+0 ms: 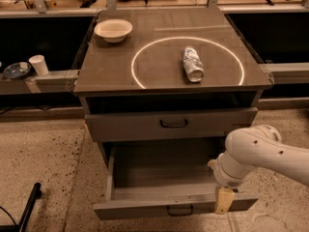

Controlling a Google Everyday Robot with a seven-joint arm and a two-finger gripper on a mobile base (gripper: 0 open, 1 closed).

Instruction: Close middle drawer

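The middle drawer (159, 175) is pulled far out of the grey cabinet and is empty inside. Its flat front (145, 210) faces me at the bottom of the view, with a small black bar handle (179, 210) at its centre. My gripper (224, 200) hangs at the end of the white arm (260, 153), right at the right end of that drawer front, at its upper edge. The drawer above (145, 125) stands slightly out, with its own black handle (174, 123).
On the cabinet top (111, 66) lie a white bowl (113, 30) and a crushed can (192, 63) inside a white ring. A paper cup (38, 65) and a dark dish (17, 70) sit on the left ledge. A black bar (26, 208) lies on the floor at lower left.
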